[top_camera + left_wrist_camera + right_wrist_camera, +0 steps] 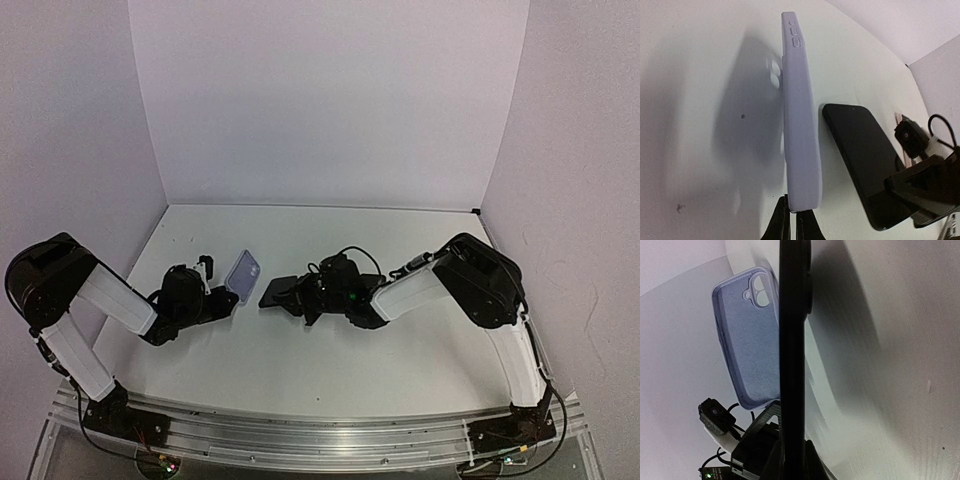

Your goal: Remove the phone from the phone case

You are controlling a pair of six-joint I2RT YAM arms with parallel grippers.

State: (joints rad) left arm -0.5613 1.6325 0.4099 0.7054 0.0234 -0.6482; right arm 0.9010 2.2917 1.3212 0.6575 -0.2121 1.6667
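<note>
The lilac phone case (243, 276) is empty and held off the table by my left gripper (222, 297), which is shut on its lower edge. In the left wrist view the case (800, 115) runs edge-on upward from the pinching fingers (792, 220). The black phone (283, 292) is apart from the case, just to its right, with my right gripper (318, 297) shut on one end. In the right wrist view the phone (792, 340) stands edge-on as a dark bar between the fingers (795, 460), and the case's empty inside (747, 335) faces it. The phone's dark screen (865, 155) also shows in the left wrist view.
The white table (330, 370) is walled by white panels at the back and both sides. Both arm bases sit on a metal rail (320, 440) at the near edge. The two wrists nearly meet at the table's middle.
</note>
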